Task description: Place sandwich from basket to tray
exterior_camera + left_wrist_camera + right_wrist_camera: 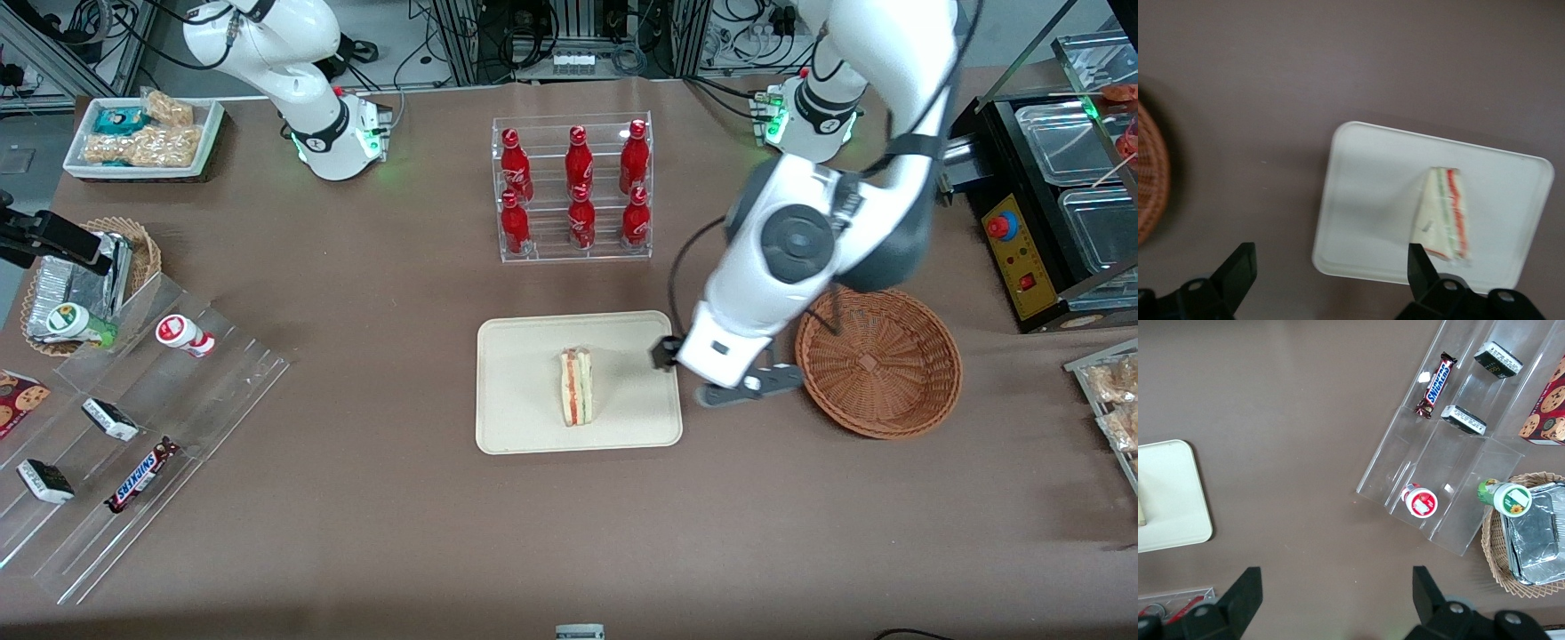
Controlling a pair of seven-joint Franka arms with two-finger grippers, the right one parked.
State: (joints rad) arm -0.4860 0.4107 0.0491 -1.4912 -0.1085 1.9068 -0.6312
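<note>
The sandwich [576,387] is a pale triangular wedge with red and green filling, lying on the cream tray [524,356] near its middle. The round reddish-brown wicker basket [878,363] stands beside the tray, toward the working arm's end, with nothing in it. My left gripper [676,360] hangs above the tray's edge nearest the basket, open and holding nothing. In the left wrist view the gripper [1331,273] is open above the table and a tray corner, with the sandwich [1445,213] on the tray [1365,193] and the basket's rim [1148,180] at the frame's edge.
A clear rack of red bottles [573,187] stands farther from the camera than the tray. A stepped acrylic shelf with snacks [133,418], a small tan basket of foil packets [84,280] and a white tray of snack bars [142,133] lie toward the parked arm's end. A black appliance [1058,178] stands at the working arm's end.
</note>
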